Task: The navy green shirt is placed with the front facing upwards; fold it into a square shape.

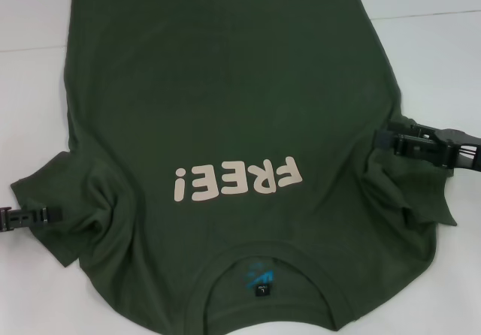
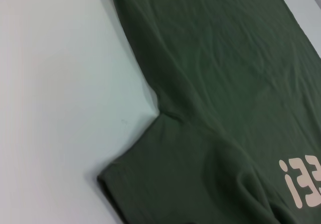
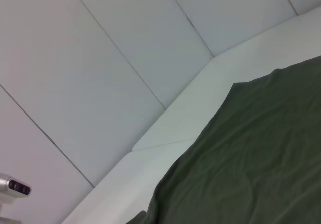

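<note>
The navy green shirt (image 1: 225,102) lies face up on the white table, its cream "FREE!" print (image 1: 237,181) upside down to me and its collar with the blue-logo label (image 1: 259,279) nearest me. My left gripper (image 1: 41,216) is at the hem of the shirt's left sleeve (image 1: 68,200), low on the table. My right gripper (image 1: 385,141) is open over the bunched right sleeve (image 1: 398,188) at the shoulder. The left wrist view shows the left sleeve (image 2: 165,179) and the shirt's side lying flat. The right wrist view shows the shirt's far part (image 3: 251,158).
The white table (image 1: 436,57) runs past the shirt on both sides, with a seam at the far right. White wall panels (image 3: 100,58) stand behind the table's far edge. A small grey device (image 3: 12,188) shows low in the right wrist view.
</note>
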